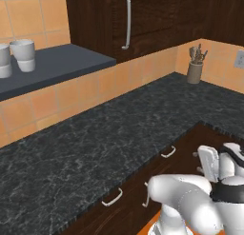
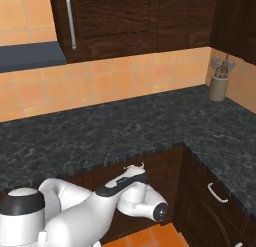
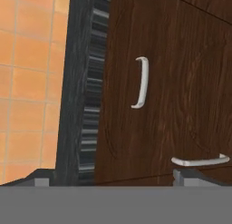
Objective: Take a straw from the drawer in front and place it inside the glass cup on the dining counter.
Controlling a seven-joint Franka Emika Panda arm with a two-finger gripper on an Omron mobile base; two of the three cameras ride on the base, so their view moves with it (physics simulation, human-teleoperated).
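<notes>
the step in hand looks like the approach to the drawer (image 3: 149, 82), whose dark wooden front with its short curved silver handle (image 3: 141, 82) sits ahead of the hand and apart from it, shut as far as can be told; the gripper (image 3: 111, 177) stands wide with nothing between its tips; the view is rolled, so the handle reads upright there; the next move probably calls for lining the tips up on either side of that handle, closing on it and pulling straight out; the straw is presumably inside, unseen; the black speckled worktop (image 1: 95, 139) runs above the drawer row and turns a corner, with orange wall tiles (image 2: 115, 83) behind, a utensil holder (image 1: 195, 67) near the corner, white mugs (image 1: 24, 54) on a grey shelf (image 1: 71, 63), and dark upper cabinets (image 2: 150, 21).
</notes>
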